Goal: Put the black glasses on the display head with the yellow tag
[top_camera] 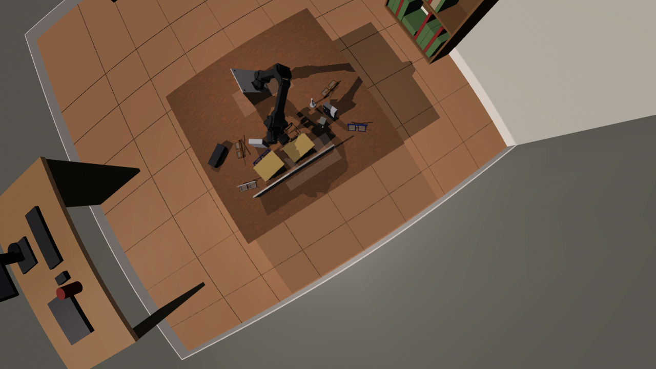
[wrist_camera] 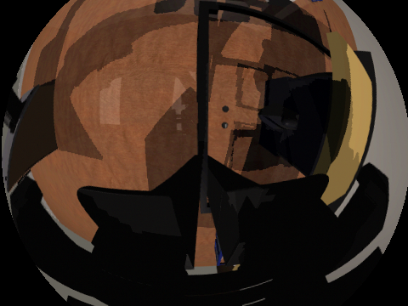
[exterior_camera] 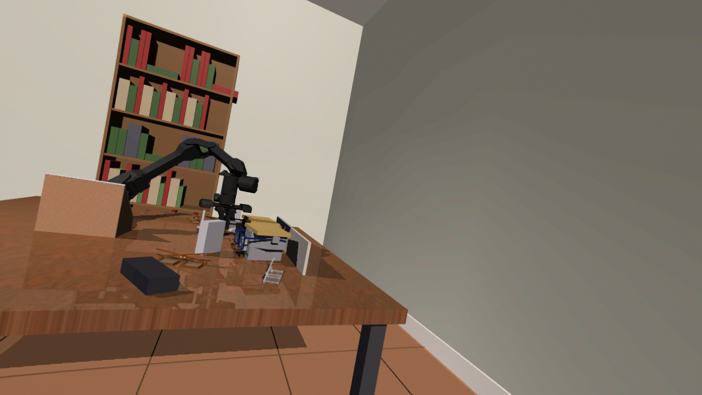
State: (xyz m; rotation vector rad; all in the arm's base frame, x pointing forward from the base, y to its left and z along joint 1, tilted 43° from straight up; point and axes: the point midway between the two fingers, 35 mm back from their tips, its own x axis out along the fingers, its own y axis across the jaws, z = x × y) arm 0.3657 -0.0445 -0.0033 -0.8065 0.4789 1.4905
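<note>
The black glasses show in the wrist view, the front frame [wrist_camera: 203, 85] upright in the picture and one temple reaching toward the upper right. My gripper [wrist_camera: 201, 160] [exterior_camera: 226, 224] is shut on them and holds them above the table. The nearest display head, with a flat yellowish top [top_camera: 299, 147] [wrist_camera: 361, 110], stands beside the gripper, at the right in the wrist view. The other head [top_camera: 268, 165] [exterior_camera: 267, 229] wears blue glasses [exterior_camera: 240, 239]. No yellow tag can be made out. The glasses' temples and the head's ears do not appear to be joined; the head's face only looks dark in the wrist view.
A white block [top_camera: 255, 142] [exterior_camera: 210, 237] stands near the gripper. Brown glasses [top_camera: 240, 149], a dark box [top_camera: 218, 155] [exterior_camera: 149, 276] and clear glasses [top_camera: 248, 186] lie around the heads. A thin upright panel [top_camera: 293, 171] [exterior_camera: 306, 258] stands behind both heads.
</note>
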